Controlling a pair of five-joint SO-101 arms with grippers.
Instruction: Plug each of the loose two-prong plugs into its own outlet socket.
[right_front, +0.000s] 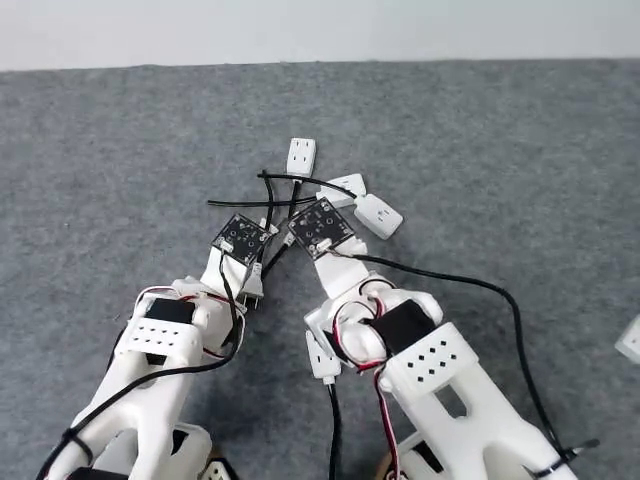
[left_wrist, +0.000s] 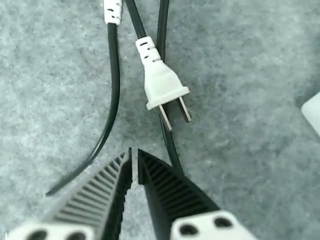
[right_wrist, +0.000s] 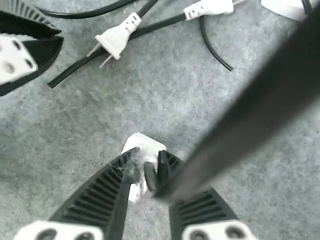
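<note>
A loose white two-prong plug (left_wrist: 161, 85) lies on the grey carpet on top of black cables, its prongs pointing at my left gripper (left_wrist: 134, 159). That gripper is shut on nothing, a short way from the prongs. The same plug (right_wrist: 115, 40) lies between the two grippers, and also shows from above (right_front: 252, 288). My right gripper (right_wrist: 147, 159) is shut on a white outlet socket (right_wrist: 142, 149) with a black cable, low over the carpet. Three white outlet sockets (right_front: 301, 156) (right_front: 345, 187) (right_front: 379, 216) lie just beyond both arms.
Black cables (right_front: 300, 180) cross among the sockets, and one thick cable (right_front: 480, 285) runs off to the right past the right arm. Another white socket (right_front: 630, 340) sits at the right edge. A second white cable end (right_wrist: 207, 9) lies near the loose plug.
</note>
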